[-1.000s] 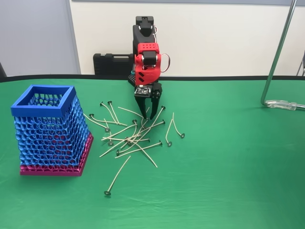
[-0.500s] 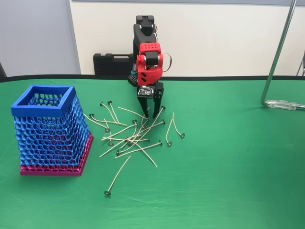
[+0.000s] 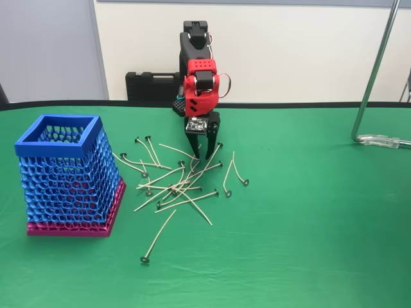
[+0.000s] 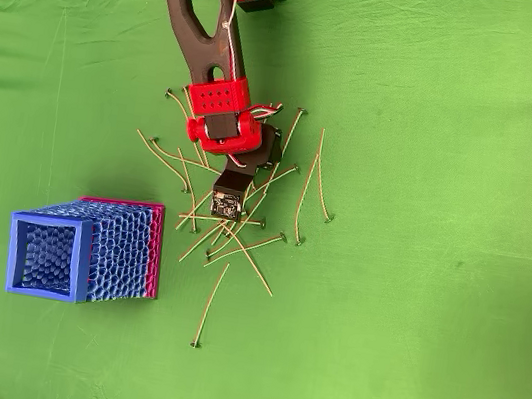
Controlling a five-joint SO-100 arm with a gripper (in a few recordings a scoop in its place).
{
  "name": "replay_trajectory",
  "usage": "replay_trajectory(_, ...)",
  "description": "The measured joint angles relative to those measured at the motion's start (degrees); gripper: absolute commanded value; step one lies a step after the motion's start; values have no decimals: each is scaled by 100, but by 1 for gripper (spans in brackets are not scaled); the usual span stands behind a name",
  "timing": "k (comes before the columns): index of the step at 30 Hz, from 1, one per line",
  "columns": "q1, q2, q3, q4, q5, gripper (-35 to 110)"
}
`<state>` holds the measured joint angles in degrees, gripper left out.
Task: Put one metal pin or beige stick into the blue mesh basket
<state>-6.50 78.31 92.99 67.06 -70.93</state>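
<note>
gripper (image 3: 202, 154) jaws slightly apart, empty, over pin pile (image 3: 180, 186) centre frame | blue mesh basket (image 3: 64, 173) lies lower left of gripper; upright, open top

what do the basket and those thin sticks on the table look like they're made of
The basket looks like matte moulded or printed plastic: uniform blue honeycomb walls, solid rim, pink base. The sticks look like thin pale stems with small dark round ends; whether wood, waxed cord or metal is too fine to tell.

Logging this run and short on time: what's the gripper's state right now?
Black two-finger gripper: open, holding nothing, fingertips down at the far edge of the scattered thin beige metal-headed pins.
</note>
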Motion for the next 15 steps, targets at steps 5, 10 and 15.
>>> replay_trajectory(5, 26, 0, 0, 0, 0, 11)
replay_trajectory(10, 62, 0, 0, 0, -70, 1)
replay_trajectory(15, 70, 0, 0, -53, -88, 1)
